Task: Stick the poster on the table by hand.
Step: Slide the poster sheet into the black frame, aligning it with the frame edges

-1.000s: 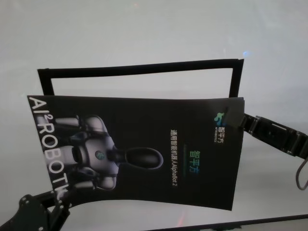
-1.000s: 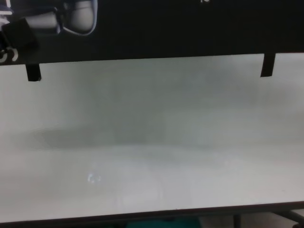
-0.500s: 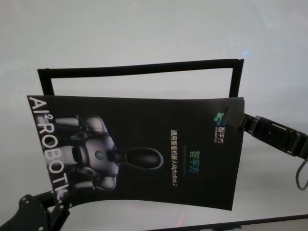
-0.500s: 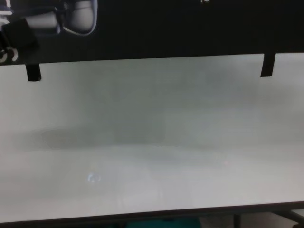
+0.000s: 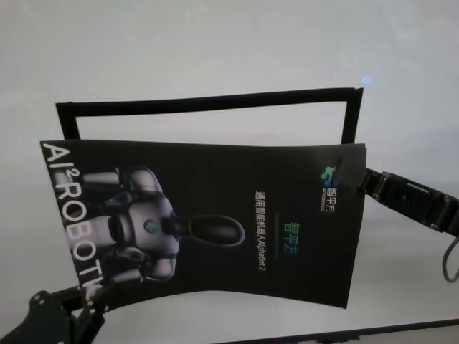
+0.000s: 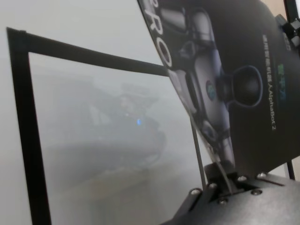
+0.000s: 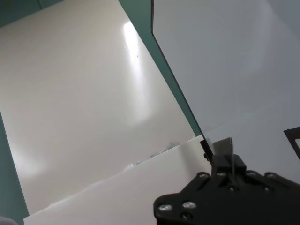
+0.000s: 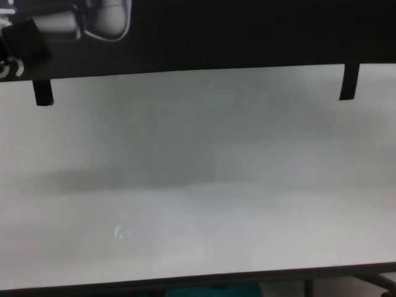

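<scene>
Here, the poster [image 5: 215,222] hangs above the table [image 5: 215,57], pinched by the left gripper [image 5: 84,299] and right gripper [image 5: 351,174] at opposite corners, over a tape frame [image 5: 208,102].

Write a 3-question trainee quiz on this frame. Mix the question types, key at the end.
1. True or false: the poster lies flat on the table.
2. Which gripper holds the poster's edge nearest the logo?
A. left gripper
B. right gripper
3. Fill in: the black tape frame on the table lacks its ___ side.

Key: 1 false, both grippers hold it above the table. 2 B. 3 near.
</scene>
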